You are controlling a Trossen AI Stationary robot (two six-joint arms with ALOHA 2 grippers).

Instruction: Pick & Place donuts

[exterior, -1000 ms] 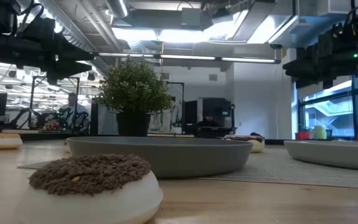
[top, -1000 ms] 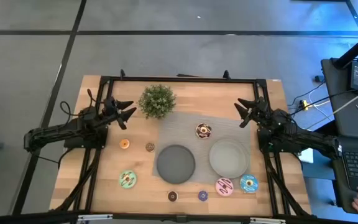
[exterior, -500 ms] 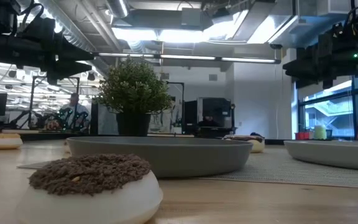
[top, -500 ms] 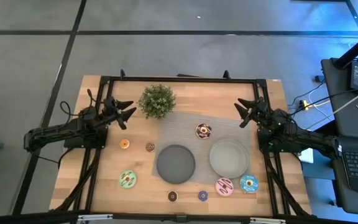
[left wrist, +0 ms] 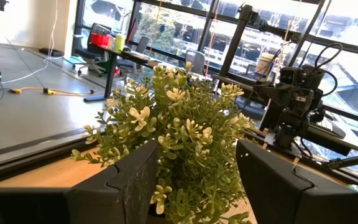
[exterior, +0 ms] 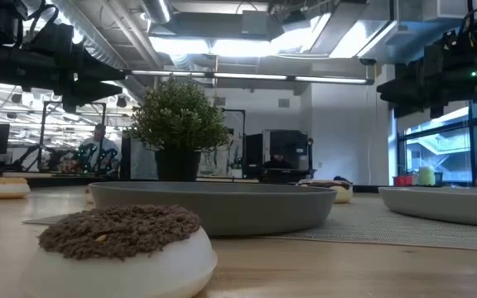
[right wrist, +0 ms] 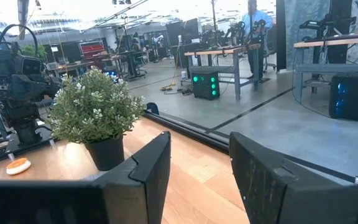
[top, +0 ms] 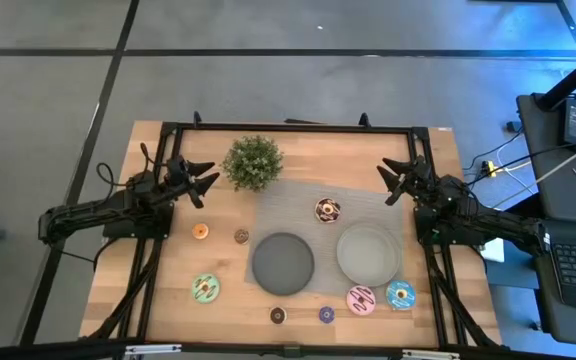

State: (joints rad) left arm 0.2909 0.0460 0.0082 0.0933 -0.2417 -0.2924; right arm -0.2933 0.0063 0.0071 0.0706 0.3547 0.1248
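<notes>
Left gripper (top: pixel 204 183) hovers, fingers spread, just short of the potted plant (top: pixel 253 161), with the orange mini donut (top: pixel 200 231) near it. Right gripper (top: pixel 392 183) hovers spread too, the chocolate donut (top: pixel 328 210) just off its tips, the pale bowl (top: pixel 369 254) alongside, the dark plate (top: pixel 283 263) farther.

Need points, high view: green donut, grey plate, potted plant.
green donut (top: pixel 205 289), high view, on its icing ring.
grey plate (top: pixel 282 263), high view, on its bare centre.
potted plant (top: pixel 253 162), high view, on the middle of its foliage.

overhead, table-level, wrists share plant (top: pixel 253 161)
</notes>
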